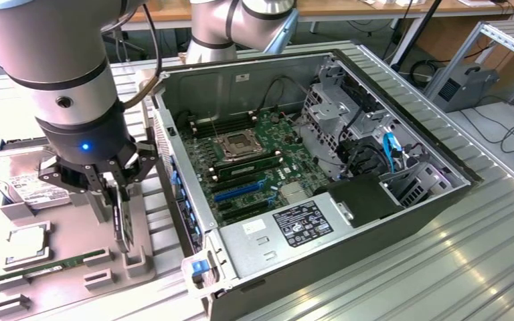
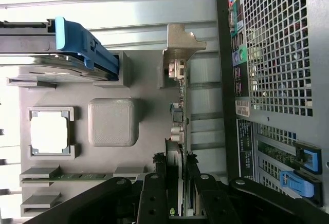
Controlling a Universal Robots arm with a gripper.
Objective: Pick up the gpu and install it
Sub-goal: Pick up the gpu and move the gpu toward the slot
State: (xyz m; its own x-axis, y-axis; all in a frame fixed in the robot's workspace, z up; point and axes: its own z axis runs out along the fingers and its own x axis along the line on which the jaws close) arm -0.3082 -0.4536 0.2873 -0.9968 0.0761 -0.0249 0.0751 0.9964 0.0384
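The gpu (image 1: pixel 125 231) stands on edge at the near corner of the grey parts tray (image 1: pixel 69 284), its lower end at a tray holder. My gripper (image 1: pixel 118 200) hangs straight down over it, its fingers pressed against both faces of the card. In the wrist view the gpu (image 2: pixel 180 116) appears edge-on, its silver end bracket (image 2: pixel 181 41) at the far end, and my gripper (image 2: pixel 177 183) is shut on the board between black fingers (image 2: pixel 154 193). The open computer case (image 1: pixel 436 200) lies to the exterior view's right, motherboard (image 1: pixel 248 167) and blue expansion slots (image 1: pixel 239 192) exposed.
On the tray lie a silver hard drive (image 1: pixel 16 180) with a blue-tabbed caddy (image 2: pixel 77 39), a processor chip (image 1: pixel 27 237) and a green RAM stick (image 1: pixel 51 265). The case's perforated rear panel (image 2: pixel 277 54) sits close beside the card. A second arm's base (image 1: pixel 230 27) stands behind the case.
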